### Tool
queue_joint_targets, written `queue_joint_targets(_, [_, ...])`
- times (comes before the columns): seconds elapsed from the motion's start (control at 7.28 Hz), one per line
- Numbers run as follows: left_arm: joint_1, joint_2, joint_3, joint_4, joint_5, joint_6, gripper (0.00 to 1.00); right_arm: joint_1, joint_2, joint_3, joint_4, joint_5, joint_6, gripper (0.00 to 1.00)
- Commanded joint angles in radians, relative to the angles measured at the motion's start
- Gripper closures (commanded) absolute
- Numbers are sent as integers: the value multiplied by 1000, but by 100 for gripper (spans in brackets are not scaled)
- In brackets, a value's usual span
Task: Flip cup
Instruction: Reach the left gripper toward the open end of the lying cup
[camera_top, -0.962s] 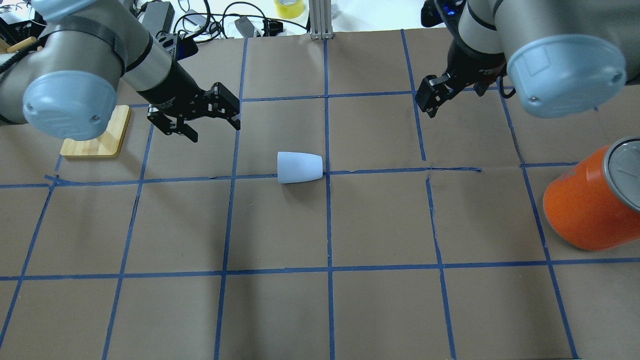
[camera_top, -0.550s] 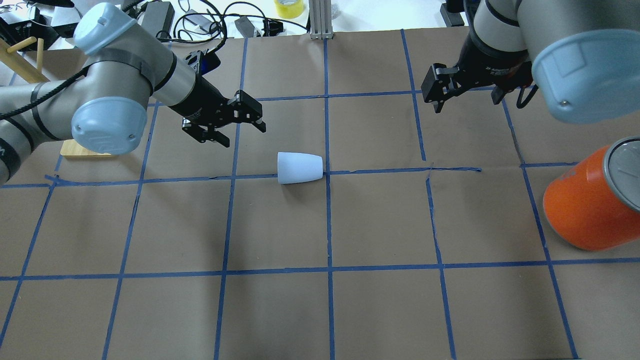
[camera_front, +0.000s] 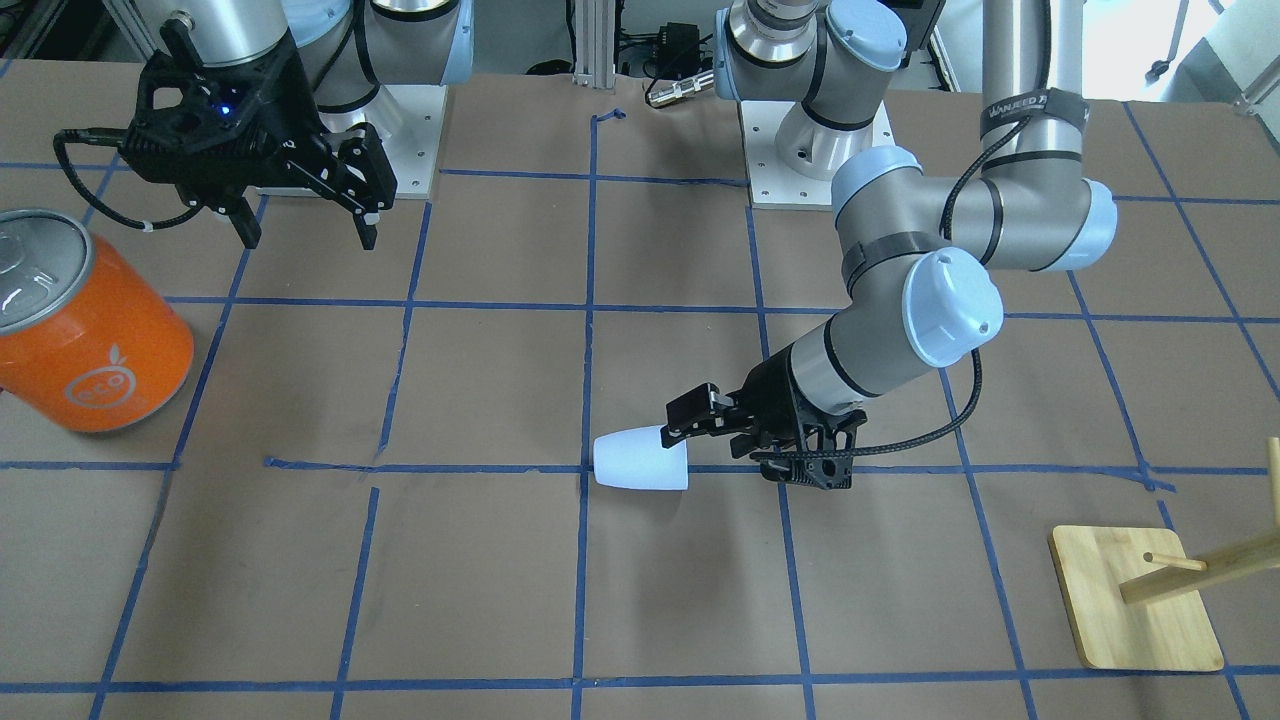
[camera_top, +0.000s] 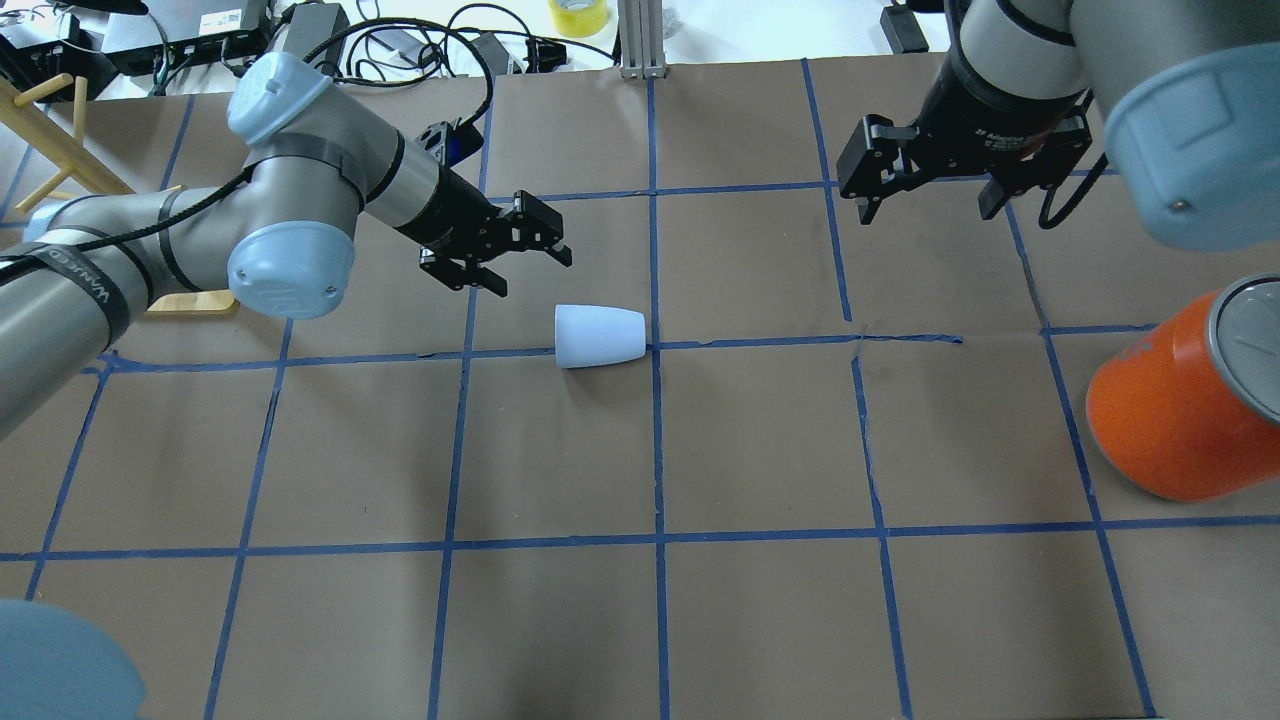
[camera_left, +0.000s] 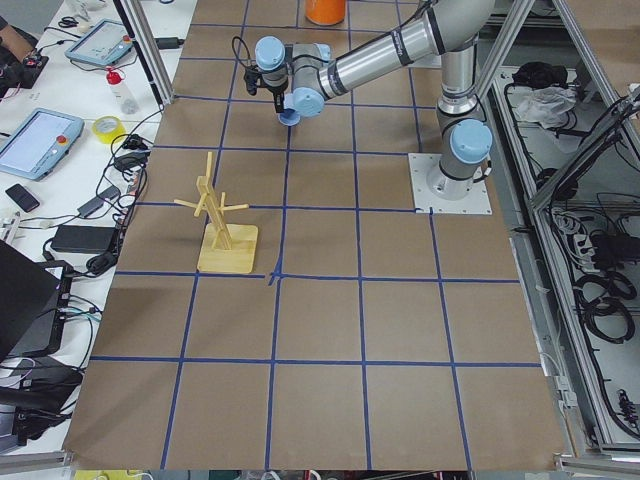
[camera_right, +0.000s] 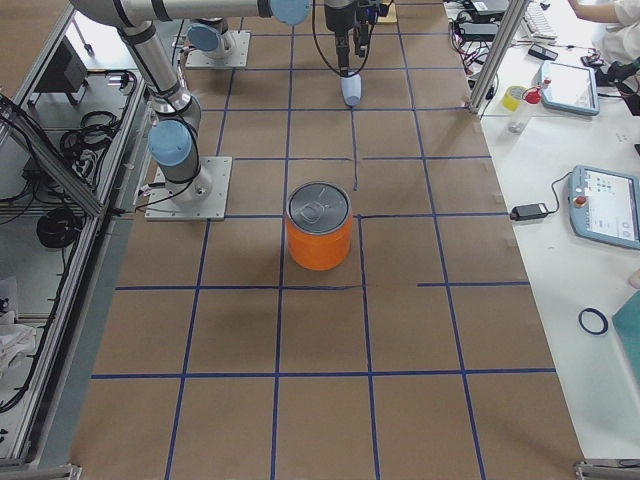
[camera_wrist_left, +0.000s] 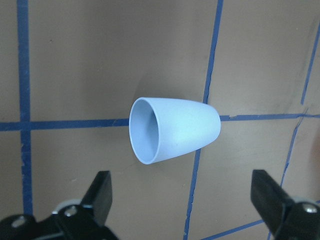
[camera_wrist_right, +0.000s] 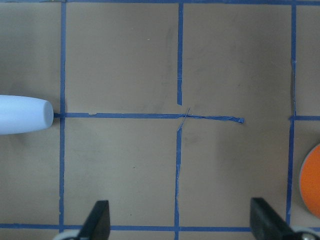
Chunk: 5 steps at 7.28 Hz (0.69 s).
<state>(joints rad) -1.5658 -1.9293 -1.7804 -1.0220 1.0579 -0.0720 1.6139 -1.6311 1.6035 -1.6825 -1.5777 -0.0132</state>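
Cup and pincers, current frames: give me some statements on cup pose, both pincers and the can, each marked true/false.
1. The cup lies on its side. True.
2. The left pincer is shut on the cup. False: it is open, and the overhead view shows a gap between it and the cup.
3. The cup's open mouth faces the left pincer. True.
4. The orange can is tipped over. False: it stands upright, silver top up.
5. The right pincer is open and holds nothing. True.
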Motion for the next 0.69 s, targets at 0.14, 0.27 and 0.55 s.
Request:
queue_joint_targets(0.14, [-16, -69, -2, 11, -3, -2, 0, -19, -6, -10, 10, 8, -73, 0])
queue_joint_targets(0.27, [-26, -77, -1, 13, -3, -6, 0, -19, -6, -10, 10, 10, -53, 0])
queue_joint_targets(0.55, [-60, -100, 1, 16, -3, -72, 3, -20, -9, -14, 10, 11, 44, 0])
